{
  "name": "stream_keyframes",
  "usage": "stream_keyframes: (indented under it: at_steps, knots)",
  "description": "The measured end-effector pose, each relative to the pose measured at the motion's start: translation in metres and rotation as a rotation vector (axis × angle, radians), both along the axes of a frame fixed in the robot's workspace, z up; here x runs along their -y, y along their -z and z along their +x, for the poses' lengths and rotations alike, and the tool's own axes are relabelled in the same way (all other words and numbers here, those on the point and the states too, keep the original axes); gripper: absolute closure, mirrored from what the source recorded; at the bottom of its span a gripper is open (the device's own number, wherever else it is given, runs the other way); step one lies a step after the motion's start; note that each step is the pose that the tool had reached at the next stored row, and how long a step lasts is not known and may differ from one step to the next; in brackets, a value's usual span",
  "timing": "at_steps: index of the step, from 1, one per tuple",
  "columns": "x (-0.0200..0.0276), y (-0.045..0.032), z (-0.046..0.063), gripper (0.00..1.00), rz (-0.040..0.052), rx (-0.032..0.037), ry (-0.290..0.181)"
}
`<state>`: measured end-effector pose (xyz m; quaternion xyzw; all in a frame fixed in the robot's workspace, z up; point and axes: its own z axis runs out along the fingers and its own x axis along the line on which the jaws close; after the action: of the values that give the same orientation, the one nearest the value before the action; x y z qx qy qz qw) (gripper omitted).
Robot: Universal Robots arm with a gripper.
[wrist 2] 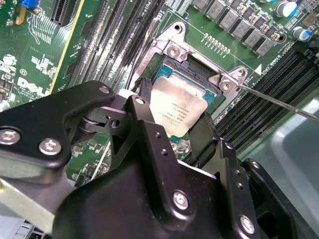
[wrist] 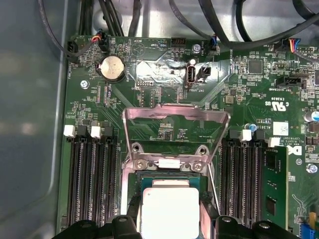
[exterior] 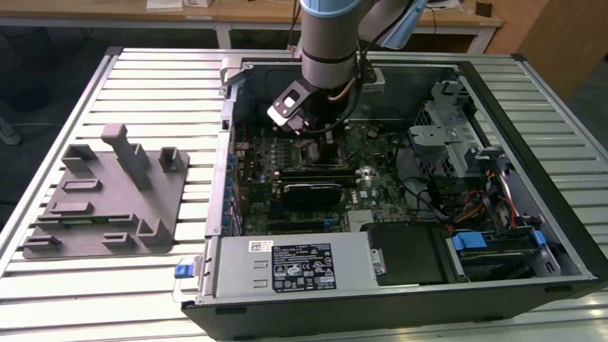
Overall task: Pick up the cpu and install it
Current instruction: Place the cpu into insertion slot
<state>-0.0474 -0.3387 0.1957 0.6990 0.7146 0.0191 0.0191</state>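
this looks like a robotics lab or test workshop, not a home. a robot arm point(exterior: 328, 43) hangs over a slatted metal worktable point(exterior: 114, 78), its gripper point(exterior: 321, 139) down inside an open computer case point(exterior: 560, 235) that lies on its side with the motherboard point(exterior: 314, 153) bare. towards the exterior view's left, the table carries a grey plastic fixture point(exterior: 105, 206) of blocks and slots. at the far end stand pale wooden benches point(exterior: 247, 16) with cables trailing, and the floor point(exterior: 38, 78) beside the table is dark.
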Motion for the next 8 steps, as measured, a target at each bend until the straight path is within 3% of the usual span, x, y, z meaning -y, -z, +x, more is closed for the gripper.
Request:
stream_keyframes:
  at_steps: [8]
  knots:
    - [-0.0002, 0.0015, -0.0001, 0.46, 0.0002, 0.0001, 0.0]
